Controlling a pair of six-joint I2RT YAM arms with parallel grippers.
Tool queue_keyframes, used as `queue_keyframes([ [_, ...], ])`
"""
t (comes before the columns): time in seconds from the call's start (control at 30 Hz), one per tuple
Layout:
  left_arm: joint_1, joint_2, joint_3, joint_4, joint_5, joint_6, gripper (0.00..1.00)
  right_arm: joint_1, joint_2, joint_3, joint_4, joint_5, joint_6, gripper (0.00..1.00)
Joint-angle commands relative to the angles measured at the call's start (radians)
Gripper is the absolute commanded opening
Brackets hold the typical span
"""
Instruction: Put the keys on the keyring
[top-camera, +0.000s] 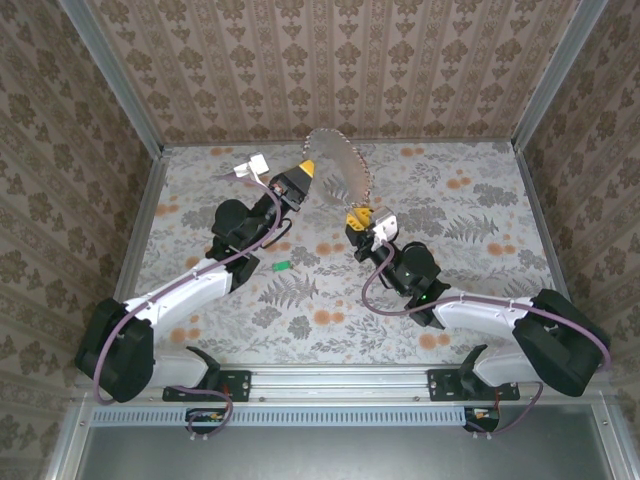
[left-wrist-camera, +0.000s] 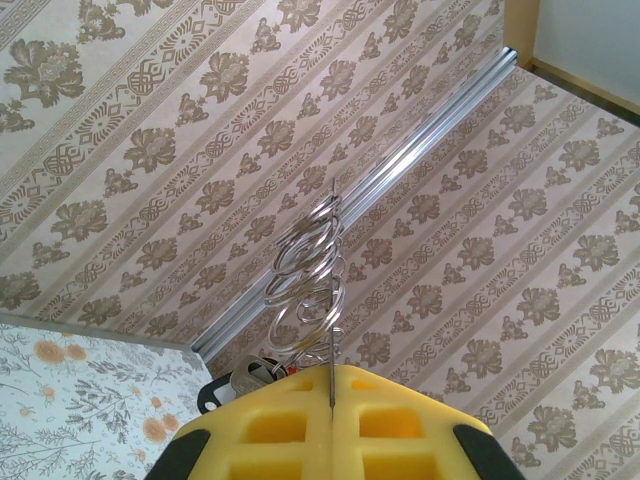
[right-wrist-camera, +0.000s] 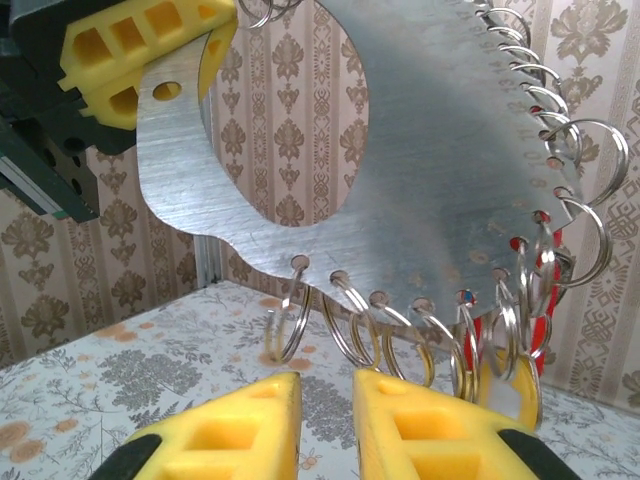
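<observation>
Aloft, left hand (left-wrist-camera: 330, 378) clamps the keyring plate (right-wrist-camera: 440, 180); right hand (right-wrist-camera: 326, 388), parted, sits just beside.

- Your right gripper (right-wrist-camera: 327, 432): yellow pads low in frame, narrowly parted, nothing between.
- Metal plate (right-wrist-camera: 440, 170): crescent, upright; left gripper (right-wrist-camera: 150, 75) clamps its upper-left end.
- Split rings (right-wrist-camera: 465, 345): threaded through edge holes; red piece (right-wrist-camera: 545, 290) behind the right ones.

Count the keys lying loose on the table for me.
1: a green-headed key on the table, beside the left arm's forearm, between the two arms. Others may be hidden under the arms or the ringed metal plate.
</observation>
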Motion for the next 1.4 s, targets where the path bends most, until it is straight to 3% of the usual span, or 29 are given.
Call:
queue_keyframes([
  [0.0,-0.004,0.008,0.008,0.095,-0.004,-0.026,0.00,-0.007,-0.005,0.028,0.060,-0.019,0.025,0.21],
  [0.37,-0.004,0.013,0.007,0.106,-0.005,-0.034,0.00,-0.007,-0.009,0.041,0.024,-0.067,0.028,0.21],
  [0.93,-0.007,0.016,0.007,0.110,-0.007,-0.041,0.00,0.019,0.034,0.078,0.009,-0.033,-0.105,0.33],
  [1.37,-0.008,0.022,0.005,0.122,-0.011,-0.051,0.00,0.020,0.061,0.081,0.067,0.040,-0.110,0.13],
])
